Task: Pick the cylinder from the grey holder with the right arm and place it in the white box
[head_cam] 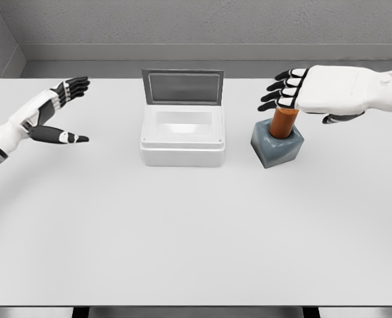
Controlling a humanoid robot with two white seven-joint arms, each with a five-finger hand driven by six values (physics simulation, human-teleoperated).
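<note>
Right hand [308, 89] released, fingers spread above the cylinder [284, 122] in the grey holder [277, 147]. Risk: closing off-centre tips it or drags the holder toward the white box [182, 136].

Orange cylinder [284, 122], grey-blue holder [277, 144], white box [182, 136] on a white table [183, 232].

The cylinder is a plain rust orange, darker on its shaded side. The holder is a dull slate grey with a bluish cast, lighter along its top edges. The box is glossy white inside and out; its lid [183, 87] has a grey panel in a darker grey frame. Both hands, left [53, 116] and right [315, 89], have white shells with black fingers banded in white at the segments. The wall [202, 26] behind is a mottled mid grey.
</note>
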